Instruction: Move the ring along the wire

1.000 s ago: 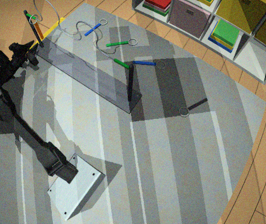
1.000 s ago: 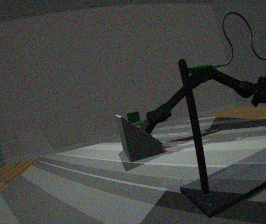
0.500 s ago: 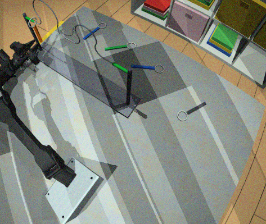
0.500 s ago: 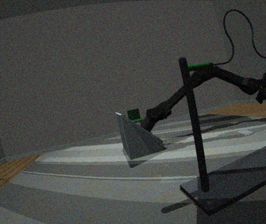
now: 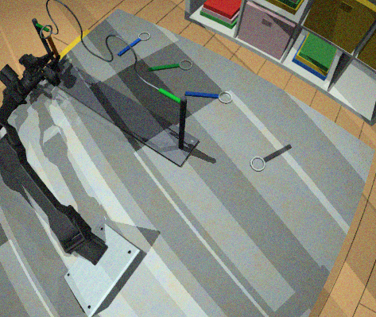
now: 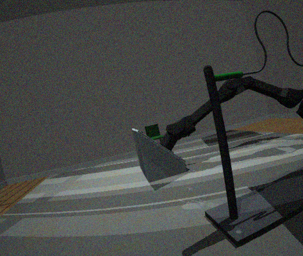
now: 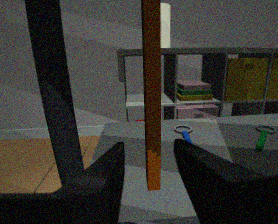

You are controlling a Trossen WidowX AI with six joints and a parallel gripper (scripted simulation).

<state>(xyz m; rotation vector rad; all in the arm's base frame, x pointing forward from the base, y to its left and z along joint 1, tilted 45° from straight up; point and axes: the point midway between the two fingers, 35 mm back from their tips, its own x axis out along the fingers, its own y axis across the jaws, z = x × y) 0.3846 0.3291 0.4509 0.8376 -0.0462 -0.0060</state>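
The orange handle (image 5: pixel 53 48) (image 7: pixel 151 90) hangs down from its ring (image 5: pixel 47 31), which sits on the green part (image 5: pixel 44 28) of the wire beside the far post (image 5: pixel 40 34) (image 7: pixel 52 100). My gripper (image 5: pixel 52 71) (image 7: pixel 149 147) is at the handle's lower end. In the wrist view the handle stands between the two fingers with a gap on each side, so the gripper is open around it. The thin grey wire (image 5: pixel 65 6) (image 6: pixel 264 47) loops over to the other green part (image 5: pixel 169 94) (image 6: pixel 228 76) at the near post (image 5: pixel 182 121) (image 6: pixel 221 136).
Loose rings lie on the table: two with blue handles (image 5: pixel 129 47) (image 5: pixel 202 94), one with a green handle (image 5: pixel 163 67), one with a grey handle (image 5: pixel 276 153). A shelf unit (image 5: pixel 346 94) with boxes stands at the back right. The wire's base plate (image 5: pixel 171 153) lies under the posts.
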